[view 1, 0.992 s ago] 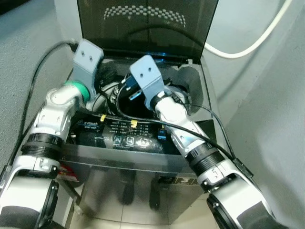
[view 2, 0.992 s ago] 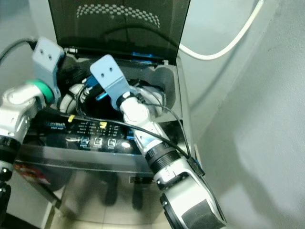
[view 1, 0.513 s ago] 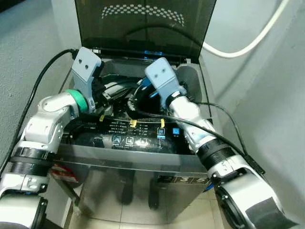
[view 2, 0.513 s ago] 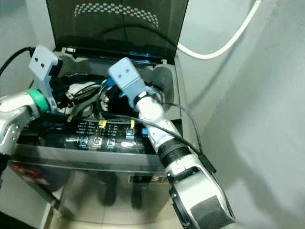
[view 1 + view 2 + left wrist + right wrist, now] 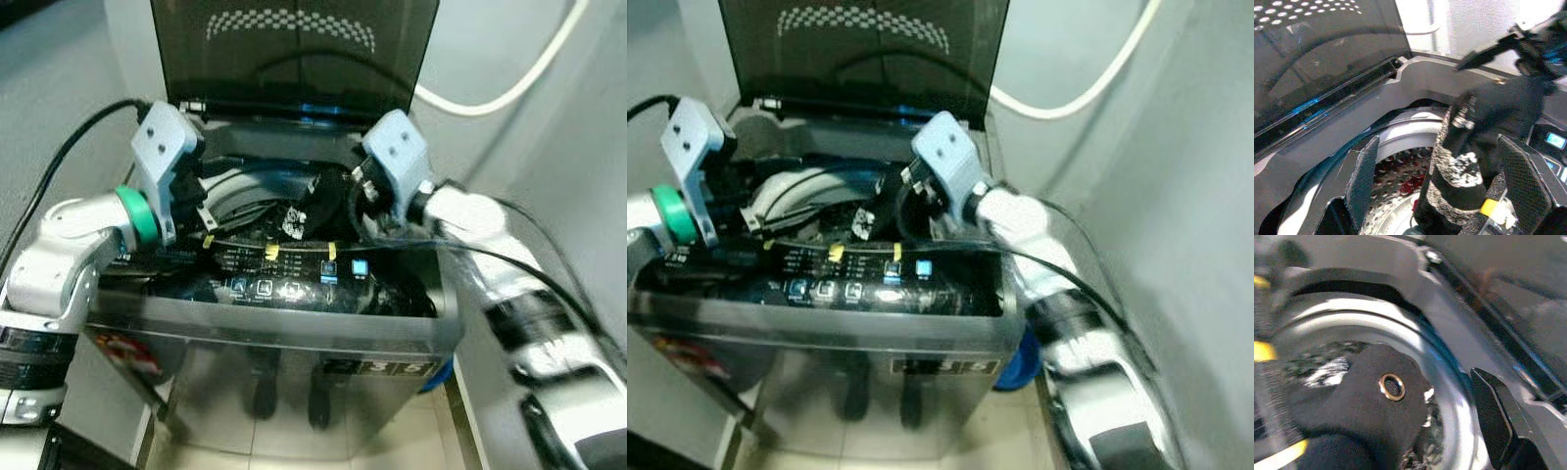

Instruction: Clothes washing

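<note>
Washer [image 5: 294, 338] drum: dark garment [image 5: 1469, 142]

Silver arms [image 5: 64, 250] with black cables, a green wrist ring [image 5: 132, 211], blue-grey two-screw camera brackets [image 5: 159, 142]

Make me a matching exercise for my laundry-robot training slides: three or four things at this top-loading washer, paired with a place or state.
Things:
1. dark tinted washer lid
2. black garment with white pattern
3. white hose
4. lit control panel

Places or states:
A. along the grey wall
B. raised upright
C. on the washer's front edge
D. hanging over the drum opening

Pairs: 1-B, 2-D, 3-A, 4-C
</note>
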